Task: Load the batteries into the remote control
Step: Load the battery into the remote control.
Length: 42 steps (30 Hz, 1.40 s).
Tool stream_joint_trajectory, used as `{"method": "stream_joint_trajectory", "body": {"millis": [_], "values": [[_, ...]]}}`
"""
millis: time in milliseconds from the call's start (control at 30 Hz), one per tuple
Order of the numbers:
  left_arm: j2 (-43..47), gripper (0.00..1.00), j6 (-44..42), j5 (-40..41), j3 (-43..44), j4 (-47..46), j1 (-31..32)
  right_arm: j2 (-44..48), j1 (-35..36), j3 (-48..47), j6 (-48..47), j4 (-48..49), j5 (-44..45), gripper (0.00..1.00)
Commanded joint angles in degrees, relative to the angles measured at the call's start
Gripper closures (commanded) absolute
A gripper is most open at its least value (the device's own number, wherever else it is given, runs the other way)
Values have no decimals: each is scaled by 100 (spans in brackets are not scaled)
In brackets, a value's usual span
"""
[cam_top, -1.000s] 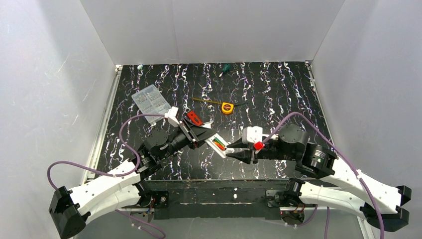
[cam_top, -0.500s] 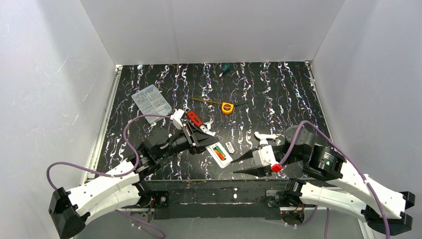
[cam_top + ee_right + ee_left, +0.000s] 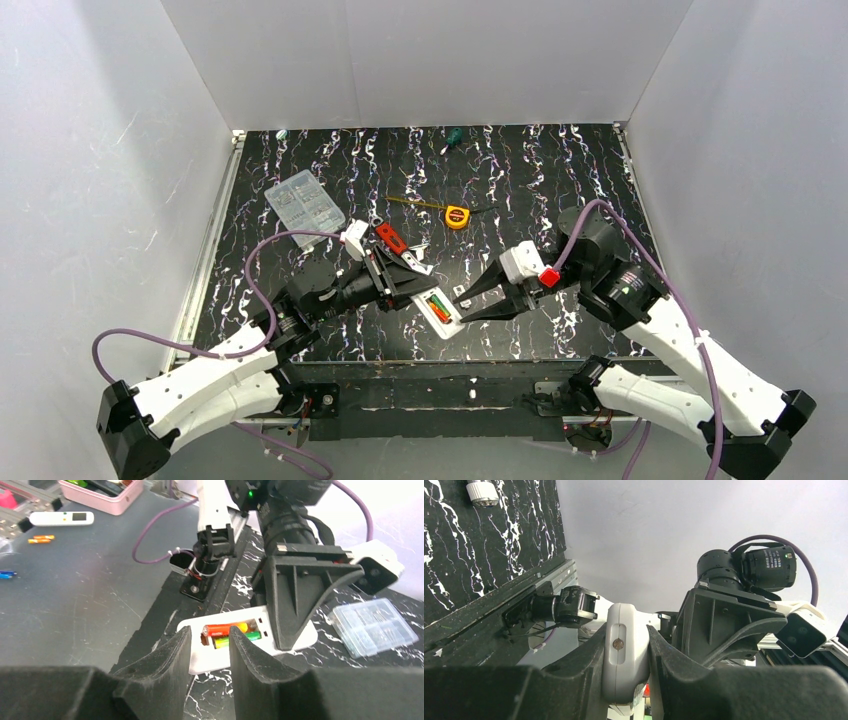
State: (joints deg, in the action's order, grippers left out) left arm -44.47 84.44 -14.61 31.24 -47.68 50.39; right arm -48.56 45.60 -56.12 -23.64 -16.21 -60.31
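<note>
Remote control steadied for loading.
Left pincer clamps the remote's edge, steadying it bay-up in the air above the worktop; batteries lie in the bay; right pincer, part-open and empty, hangs over them, probably to press.

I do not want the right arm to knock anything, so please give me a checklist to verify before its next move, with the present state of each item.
1. Remote control held firmly: ok. The left gripper is shut on it, one finger on each side.
2. Both batteries in the battery bay: ok, they lie side by side. Fully pressed down: cannot tell.
3. Right gripper empty: ok, its jaws stand apart with nothing between them.
4. Right gripper lined up with the bay: ok. In the right wrist view the batteries show just beyond its fingertips.
5. Bay cover fitted: not ok, the bay is open.
</note>
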Motion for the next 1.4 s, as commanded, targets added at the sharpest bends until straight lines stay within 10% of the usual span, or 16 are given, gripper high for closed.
{"method": "stream_joint_trajectory", "body": {"millis": [0,1367], "values": [[171,100,-60,-113,70,-360,6,-67,-22,-277,209,459,-678,59],[67,100,-51,-138,88,-453,6,-918,-25,-89,465,680,-1018,62]]}}
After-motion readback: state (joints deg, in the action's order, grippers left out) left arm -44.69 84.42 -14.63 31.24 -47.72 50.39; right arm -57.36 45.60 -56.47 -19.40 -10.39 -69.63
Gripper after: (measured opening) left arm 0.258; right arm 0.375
